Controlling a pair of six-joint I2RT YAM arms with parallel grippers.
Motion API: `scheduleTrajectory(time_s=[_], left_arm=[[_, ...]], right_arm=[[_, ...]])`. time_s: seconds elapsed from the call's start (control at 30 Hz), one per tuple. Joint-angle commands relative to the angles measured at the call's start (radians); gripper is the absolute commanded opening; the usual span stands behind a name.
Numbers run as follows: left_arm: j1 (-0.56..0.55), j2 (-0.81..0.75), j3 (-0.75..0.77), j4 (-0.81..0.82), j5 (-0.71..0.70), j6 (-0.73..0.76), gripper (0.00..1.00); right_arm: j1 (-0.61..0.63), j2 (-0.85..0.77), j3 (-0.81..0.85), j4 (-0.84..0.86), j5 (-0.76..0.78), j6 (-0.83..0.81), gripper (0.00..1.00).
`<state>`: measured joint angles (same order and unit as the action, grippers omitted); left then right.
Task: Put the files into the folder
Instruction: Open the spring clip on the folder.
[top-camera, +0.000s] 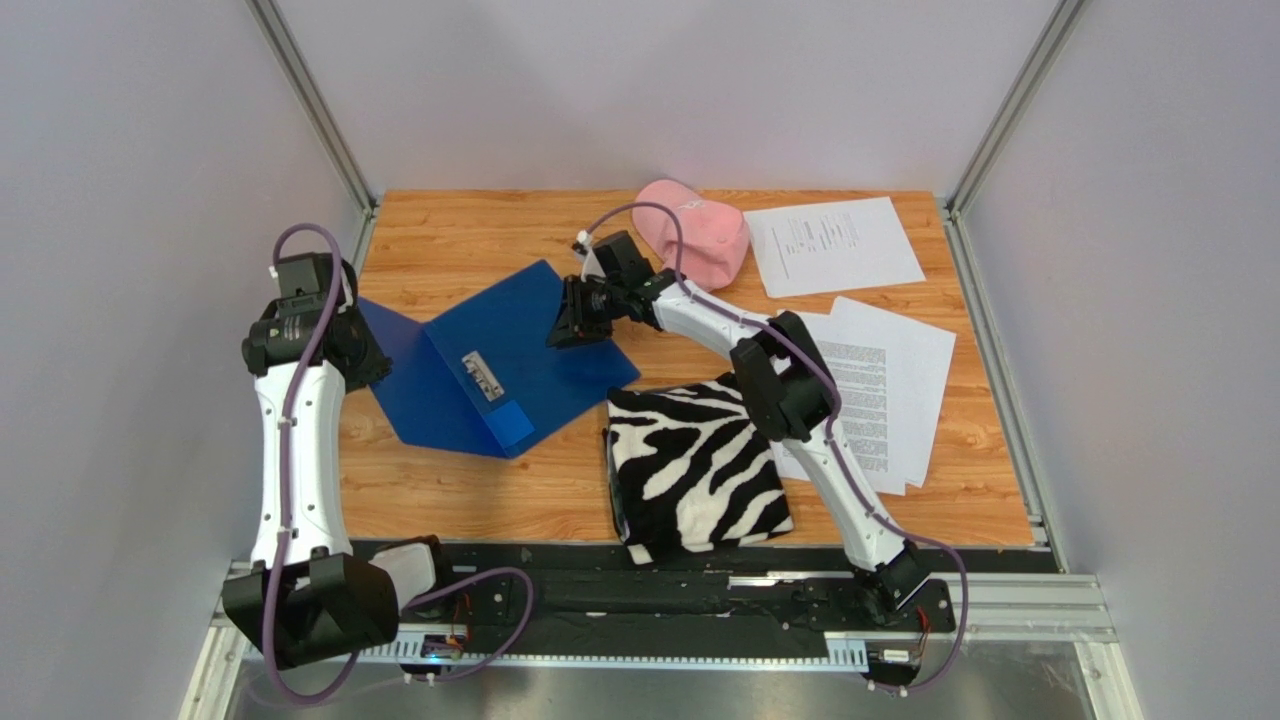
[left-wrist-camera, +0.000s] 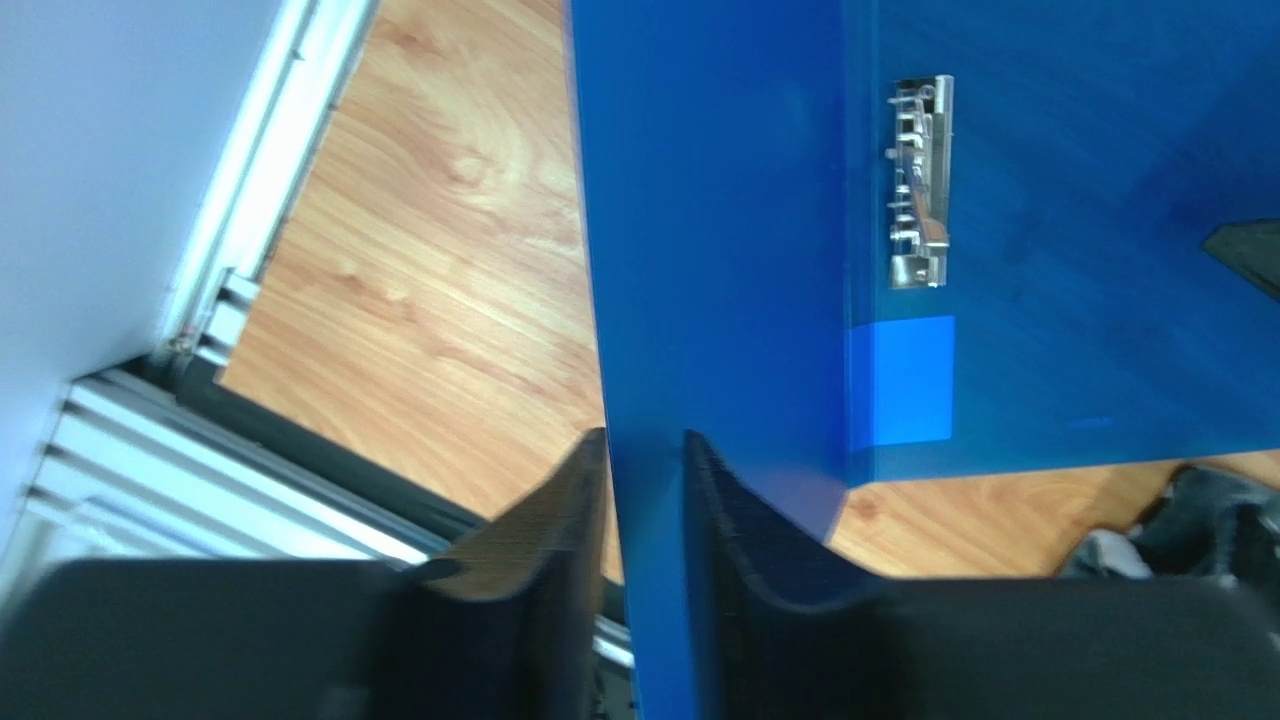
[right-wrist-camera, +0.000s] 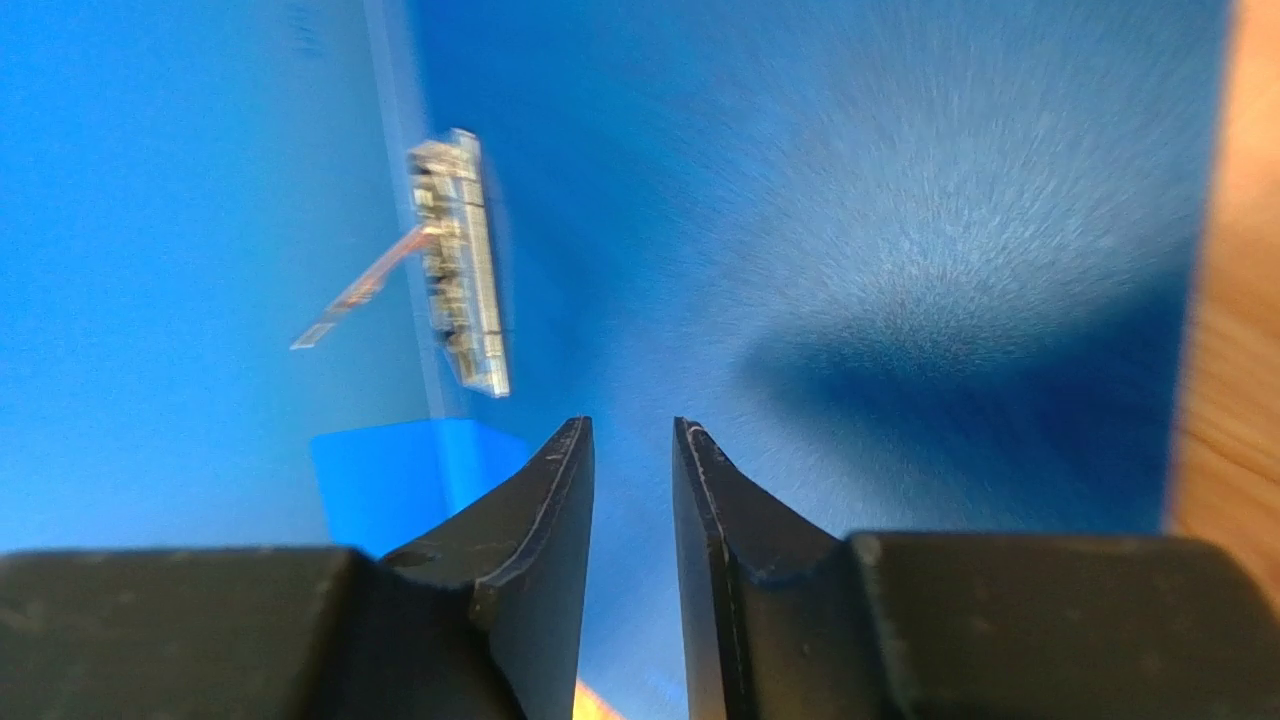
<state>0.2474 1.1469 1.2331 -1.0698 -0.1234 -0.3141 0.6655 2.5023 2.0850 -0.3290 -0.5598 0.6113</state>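
Note:
The royal-blue folder (top-camera: 519, 338) lies open on the left half of the table, its metal clip (top-camera: 483, 375) showing inside. My left gripper (top-camera: 365, 348) is a little open around the edge of the folder's left cover (left-wrist-camera: 721, 225), not gripping it, and that flap is raised at an angle; the clip (left-wrist-camera: 921, 180) shows beyond it. My right gripper (top-camera: 568, 333) hovers low over the folder's flat right panel (right-wrist-camera: 902, 225), jaws a little apart with nothing between them, the clip (right-wrist-camera: 458, 263) to its left. The files lie on the right: one sheet (top-camera: 834, 245) at the back, several overlapping sheets (top-camera: 887, 383) nearer.
A zebra-striped folded cloth (top-camera: 694, 465) lies at the front centre, beside the sheets and under my right arm. A pink soft object (top-camera: 691, 233) sits at the back centre. Grey walls stand close on the left, right and back; a metal rail (left-wrist-camera: 135, 450) runs along the near edge.

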Motion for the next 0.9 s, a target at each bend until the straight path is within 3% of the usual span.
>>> scheduleTrajectory(time_s=[0.0, 0.07, 0.2, 0.3, 0.37, 0.47, 0.5, 0.63, 0.87], left_arm=[[0.007, -0.027, 0.089, -0.05, -0.109, 0.044, 0.42], [0.009, -0.081, 0.152, -0.104, -0.145, 0.049, 0.55], [0.007, -0.154, 0.301, -0.177, -0.118, 0.038, 0.56], [-0.026, -0.162, 0.374, -0.177, 0.122, 0.003, 0.42], [-0.098, -0.118, 0.294, -0.089, 0.373, -0.054, 0.31], [-0.181, 0.009, 0.134, 0.051, 0.57, -0.132, 0.15], [-0.184, 0.031, 0.035, 0.165, 0.617, -0.195, 0.05], [-0.227, 0.046, -0.136, 0.4, 0.57, -0.318, 0.0], [-0.227, 0.154, -0.317, 0.58, 0.435, -0.514, 0.0]], right_arm=[[0.025, 0.05, 0.037, 0.01, 0.066, 0.022, 0.28], [0.031, 0.044, 0.017, -0.011, 0.125, 0.022, 0.27], [0.052, 0.032, -0.019, -0.034, 0.208, 0.038, 0.25], [0.059, 0.032, -0.026, -0.044, 0.227, 0.057, 0.25], [0.059, 0.03, -0.037, -0.035, 0.222, 0.079, 0.25], [0.057, 0.029, -0.026, -0.039, 0.212, 0.085, 0.26], [0.052, 0.03, -0.025, -0.039, 0.204, 0.097, 0.26], [0.039, 0.026, -0.029, -0.039, 0.179, 0.119, 0.26], [0.028, 0.017, -0.034, -0.048, 0.17, 0.12, 0.26]])
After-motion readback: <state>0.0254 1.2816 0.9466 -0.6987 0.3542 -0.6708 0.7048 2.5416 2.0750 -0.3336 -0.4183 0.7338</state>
